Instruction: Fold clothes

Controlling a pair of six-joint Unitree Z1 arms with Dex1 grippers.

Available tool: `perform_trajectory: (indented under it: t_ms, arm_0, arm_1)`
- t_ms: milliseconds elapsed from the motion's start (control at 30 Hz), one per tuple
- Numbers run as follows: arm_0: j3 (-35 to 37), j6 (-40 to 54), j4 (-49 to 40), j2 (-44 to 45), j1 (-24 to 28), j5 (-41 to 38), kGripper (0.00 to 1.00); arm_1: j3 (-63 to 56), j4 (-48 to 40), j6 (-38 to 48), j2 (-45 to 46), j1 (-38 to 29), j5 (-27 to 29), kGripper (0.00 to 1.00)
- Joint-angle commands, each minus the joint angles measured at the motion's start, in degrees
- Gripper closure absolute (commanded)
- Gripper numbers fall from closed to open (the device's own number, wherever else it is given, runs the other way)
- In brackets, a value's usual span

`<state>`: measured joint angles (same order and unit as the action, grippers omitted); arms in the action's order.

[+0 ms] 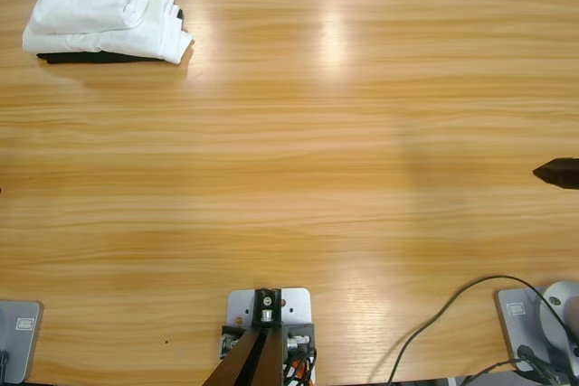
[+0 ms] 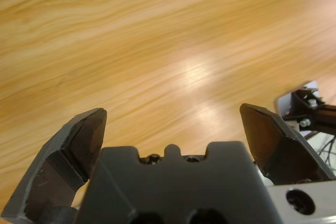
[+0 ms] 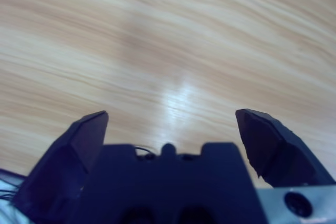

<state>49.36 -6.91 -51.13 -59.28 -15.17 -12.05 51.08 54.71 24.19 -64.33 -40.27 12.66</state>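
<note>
White T-shirt (image 1: 104,14) lies folded at table's (image 1: 298,160) 10 o'clock corner atop black garment (image 1: 81,58). Left gripper (image 2: 173,129) and right gripper (image 3: 170,127) both spread wide, empty, over bare wood, well apart from shirt.

No text, label or number can be read except the lettering on the cardboard box beyond the table.

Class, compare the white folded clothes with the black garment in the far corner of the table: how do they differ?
The white clothes lie on top; the black garment lies underneath. The white clothes show fully, as a bulky, rumpled pile, while the black garment shows only as a thin flat strip at the pile's near edge. Both sit together in the same corner of the table, away from either hand.
</note>
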Motion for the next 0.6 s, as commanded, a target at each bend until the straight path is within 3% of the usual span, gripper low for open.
perform_trajectory:
  t_ms: [33,100,267,600]
  arm_0:
    - [-2.9,-1.5,2.3,1.3,-0.9,-1.2,0.004]
    - [-2.9,-1.6,2.3,1.3,-1.4,-1.2,0.003]
    - [-3.2,-2.1,2.6,1.8,-1.7,-1.0,0.004]
    - [-3.1,-2.1,2.6,1.4,-2.3,-1.0,0.002]
  arm_1:
    - [-0.2,-3.2,-8.3,1.2,1.9,2.3,0.052]
    - [0.0,-3.2,-9.0,-0.1,1.9,1.4,0.0]
    - [0.7,-2.9,-9.6,-3.5,1.9,0.9,0.0]
    - [-0.8,-4.5,-10.8,2.7,1.9,-0.5,0.0]
